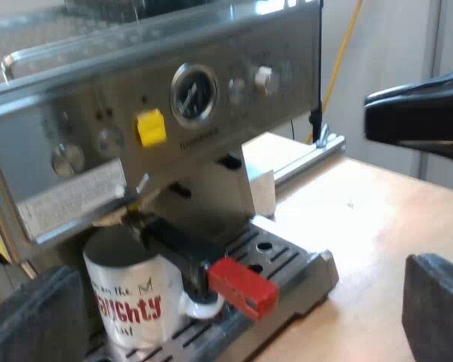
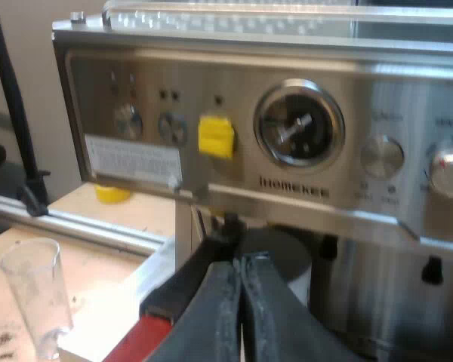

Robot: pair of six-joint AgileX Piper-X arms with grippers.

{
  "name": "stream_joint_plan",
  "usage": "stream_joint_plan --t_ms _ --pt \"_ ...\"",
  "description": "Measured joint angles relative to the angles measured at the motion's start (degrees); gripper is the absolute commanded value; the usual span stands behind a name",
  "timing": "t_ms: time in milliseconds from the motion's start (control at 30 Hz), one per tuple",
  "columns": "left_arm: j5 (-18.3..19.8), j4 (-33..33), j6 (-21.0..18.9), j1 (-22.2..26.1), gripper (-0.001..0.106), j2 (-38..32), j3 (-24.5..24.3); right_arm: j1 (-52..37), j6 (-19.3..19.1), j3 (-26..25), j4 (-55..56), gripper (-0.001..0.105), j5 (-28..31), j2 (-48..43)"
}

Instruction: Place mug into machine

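A white mug with red lettering stands upright on the drip tray of the espresso machine, under the metal holder. The holder is locked into the machine's front, and its dark handle ends in red just beside the mug. My left gripper is open, its fingers wide apart before the tray and touching nothing. My right gripper is shut with nothing in it, out in front of the machine and away from the holder's handle, whose red end shows beside the fingers.
A measuring glass stands upright on the wooden table near the machine's side. A metal rail runs behind it, with a yellow object beyond. A black blurred part juts in above the table; it is my right gripper.
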Motion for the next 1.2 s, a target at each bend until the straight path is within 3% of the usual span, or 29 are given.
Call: stream_joint_plan --t_ms 267,567,967,1200 --pt "0.0 0.72 0.0 0.0 0.085 0.0 -1.92 -1.26 0.0 -8.21 0.08 0.0 1.24 10.54" --pt "0.17 0.72 0.0 0.0 0.085 0.0 -1.92 -6.59 1.35 -15.63 0.08 0.0 -1.76 19.04" --pt "0.17 0.72 0.0 0.0 0.085 0.0 -1.92 -12.79 3.13 -23.04 0.08 0.0 -6.35 27.06" --pt "0.17 0.72 0.0 0.0 0.085 0.0 -1.92 -14.34 3.13 -23.7 0.08 0.0 -6.05 28.17"
